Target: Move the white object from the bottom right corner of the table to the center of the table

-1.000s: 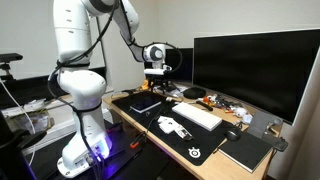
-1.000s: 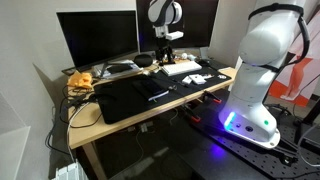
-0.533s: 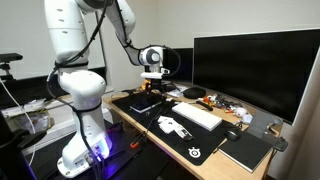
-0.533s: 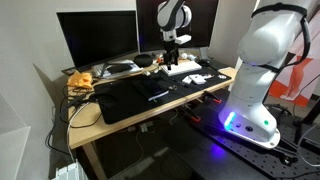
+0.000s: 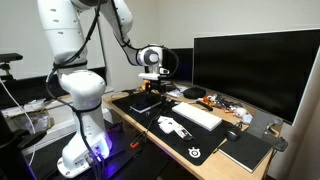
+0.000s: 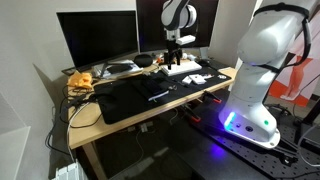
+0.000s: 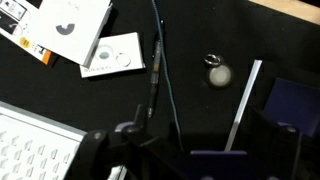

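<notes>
End effector [image 5: 150, 90] leftward now, vertical above table [image 5: 127, 123]

Arm arched over, gripper pointing down, jaws apart.
The white arm [image 5: 78, 90] rises from its stout base [image 5: 82, 150], passes out of the top of both exterior views, and bends back down to the wrist [image 5: 151, 56]. Below the wrist the gripper [image 5: 149, 88] hangs straight down, fingertips lowest; an exterior view shows the gripper [image 6: 175, 62] upright from another angle. In the wrist view the gripper [image 7: 190, 150] enters from the bottom edge, dark and blurred, with its fingers [image 7: 105, 150] spread wide to either side.
</notes>
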Controlling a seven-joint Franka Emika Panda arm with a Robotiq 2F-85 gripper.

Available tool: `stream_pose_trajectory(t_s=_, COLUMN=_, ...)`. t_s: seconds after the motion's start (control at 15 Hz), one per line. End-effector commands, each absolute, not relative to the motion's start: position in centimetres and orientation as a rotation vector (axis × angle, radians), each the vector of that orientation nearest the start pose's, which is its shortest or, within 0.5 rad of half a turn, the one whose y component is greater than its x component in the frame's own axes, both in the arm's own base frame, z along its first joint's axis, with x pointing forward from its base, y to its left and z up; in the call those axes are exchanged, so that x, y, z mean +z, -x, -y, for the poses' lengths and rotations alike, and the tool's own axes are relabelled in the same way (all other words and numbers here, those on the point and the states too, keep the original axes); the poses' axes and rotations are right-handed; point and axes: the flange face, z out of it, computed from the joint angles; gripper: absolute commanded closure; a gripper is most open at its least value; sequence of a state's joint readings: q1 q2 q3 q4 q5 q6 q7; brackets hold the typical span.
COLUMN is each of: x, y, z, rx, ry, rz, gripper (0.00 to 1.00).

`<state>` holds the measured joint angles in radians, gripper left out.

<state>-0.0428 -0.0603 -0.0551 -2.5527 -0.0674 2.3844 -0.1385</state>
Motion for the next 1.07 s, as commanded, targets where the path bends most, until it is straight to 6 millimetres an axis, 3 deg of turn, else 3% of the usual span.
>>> stream_pose_trajectory(t_s=0.0, x=29.24, y=-42.83, z=4.11, rx=0.124, ry=3.151, rz=-0.014, gripper=0.00)
stream_pose_trajectory(t_s=0.27, x=29.79, y=-43.19, z=3.77, rx=0.109, ry=3.140, rz=-0.075, gripper=0.00)
stream_pose_trajectory(t_s=0.33, x=28.92, y=-43.61, z=4.24, rx=0.146, ry=3.149, rz=-0.028, gripper=0.00)
stream_pose_trajectory(t_s=1.0, x=29.16, y=-43.65, z=4.14, rx=0.137, ry=3.145, rz=-0.037, gripper=0.00)
